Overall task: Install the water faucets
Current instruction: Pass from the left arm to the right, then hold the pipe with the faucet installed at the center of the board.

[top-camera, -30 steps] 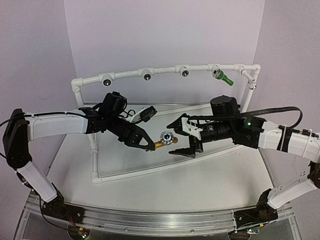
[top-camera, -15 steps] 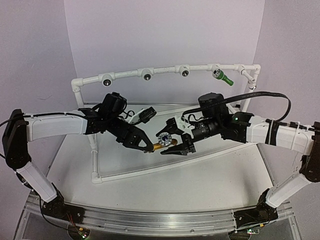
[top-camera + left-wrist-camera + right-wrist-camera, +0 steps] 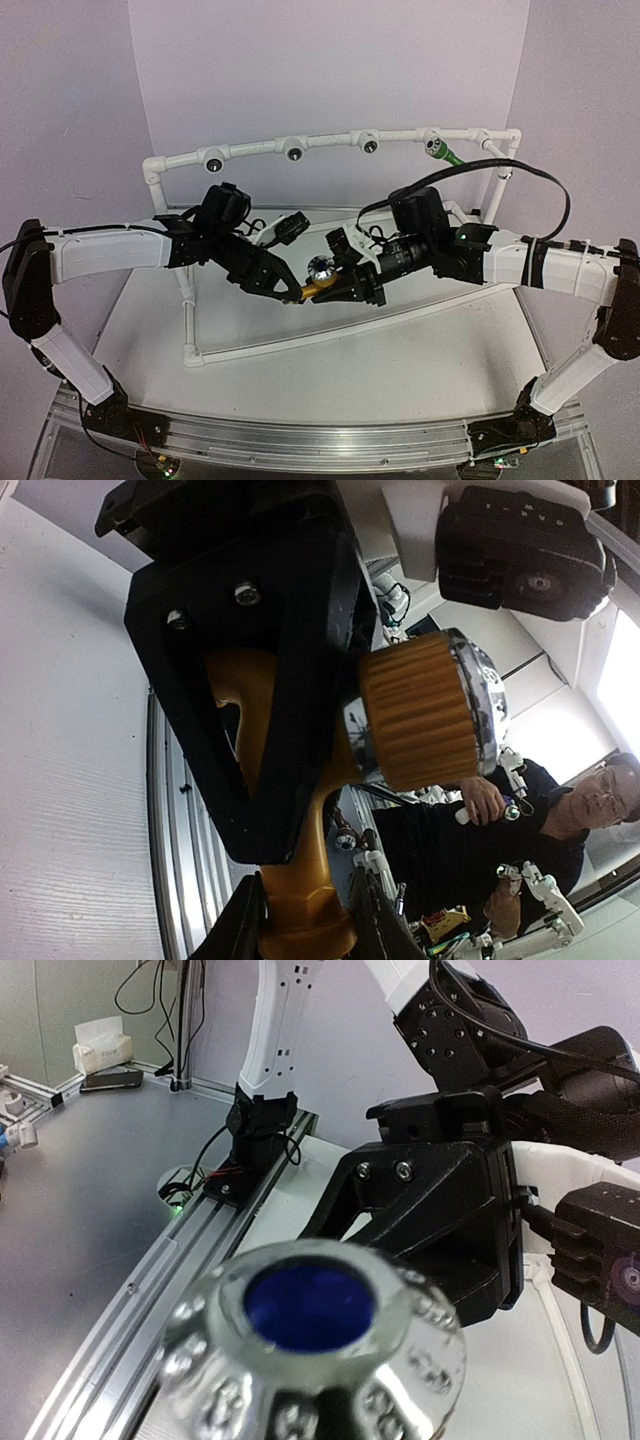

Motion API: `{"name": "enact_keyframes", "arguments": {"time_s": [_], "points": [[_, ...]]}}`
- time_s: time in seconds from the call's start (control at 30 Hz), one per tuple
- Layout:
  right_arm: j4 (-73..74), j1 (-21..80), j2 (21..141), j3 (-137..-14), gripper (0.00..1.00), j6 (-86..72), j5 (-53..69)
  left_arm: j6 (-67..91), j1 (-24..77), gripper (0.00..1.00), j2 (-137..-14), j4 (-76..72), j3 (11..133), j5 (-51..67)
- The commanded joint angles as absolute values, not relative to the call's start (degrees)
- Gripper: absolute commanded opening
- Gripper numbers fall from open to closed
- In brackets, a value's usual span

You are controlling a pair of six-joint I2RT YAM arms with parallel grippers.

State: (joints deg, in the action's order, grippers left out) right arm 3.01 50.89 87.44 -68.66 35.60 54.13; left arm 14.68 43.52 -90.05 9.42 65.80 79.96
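Left hand (image 3: 286, 289) and right hand (image 3: 346, 288) clamped, facing each other mid-air.

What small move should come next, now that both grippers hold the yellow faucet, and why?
Probably the left gripper should open and let go. It and the right gripper are both closed on the yellow faucet in the air between them, so neither can carry it off. The green faucet already sits in the white pipe frame, and bare sockets wait there.

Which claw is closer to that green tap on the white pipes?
Right. The right gripper is below and left of the green tap; the left gripper is farther left, both at the yellow tap.
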Motion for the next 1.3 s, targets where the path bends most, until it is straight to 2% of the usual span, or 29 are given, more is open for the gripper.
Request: {"name": "enact_keyframes", "arguments": {"time_s": [0.0, 0.07, 0.17, 0.23, 0.33, 0.4, 0.5, 0.8, 0.97, 1.07, 1.27], "points": [[-3.6, 52.1, 86.4, -71.5, 0.00, 21.8, 46.4, 13.9, 43.5, 0.17, -87.2, 8.0, 66.4, 75.4], [-4.3, 52.4, 84.2, -70.1, 0.00, 15.1, 36.9, 13.6, 41.8, 0.46, -85.3, 10.5, 66.1, 67.9], [9.6, 51.8, 82.6, -75.7, 0.00, 10.1, 17.2, 13.9, 39.2, 0.66, -77.9, 10.9, 61.5, 53.3], [19.3, 51.0, 81.2, -79.3, 0.00, 14.9, 14.7, 14.5, 38.9, 0.78, -72.9, 9.4, 57.7, 43.9], [21.0, 50.5, 77.3, -79.2, 0.00, 19.2, 8.2, 16.3, 39.0, 0.77, -68.7, 6.2, 53.1, 29.8], [22.6, 50.5, 75.6, -80.6, 0.00, 22.1, -1.6, 16.6, 39.1, 0.74, -67.1, 3.7, 50.0, 26.0], [24.7, 50.6, 75.5, -82.7, 0.00, 33.2, -15.9, 16.0, 40.5, 0.74, -67.8, 0.3, 47.3, 24.5], [10.3, 56.6, 77.0, -82.4, 0.00, 70.8, -36.8, 4.9, 53.4, 0.78, -88.8, -1.5, 59.3, 13.9], [2.5, 58.8, 78.5, -80.4, 0.00, 84.3, -42.4, 0.2, 57.9, 0.79, -104.4, -1.2, 69.2, 10.5], [0.8, 58.9, 79.5, -80.2, 0.00, 86.6, -43.3, -2.8, 59.5, 0.82, -112.2, 2.2, 75.9, 11.4], [-3.2, 56.6, 80.4, -78.8, 0.00, 89.5, -40.2, -8.1, 61.2, 0.84, -122.8, 7.0, 85.8, 5.3]]}}
